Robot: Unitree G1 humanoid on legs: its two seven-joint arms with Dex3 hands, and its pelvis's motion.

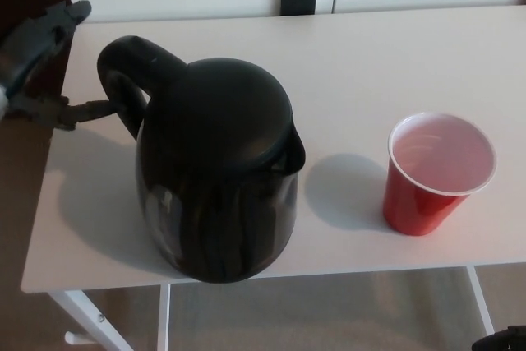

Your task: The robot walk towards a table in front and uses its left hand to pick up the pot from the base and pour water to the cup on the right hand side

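Pot: upright on white worktop, handle facing left.
Cup: red, well right of pot.
Left robot hand: open, empty, just beside handle.
Tip: wrap handle fully w/ fingers before lifting.

One black pot is standing on one white table, one red cup is sitting beside it (right side), and one robot hand is showing.
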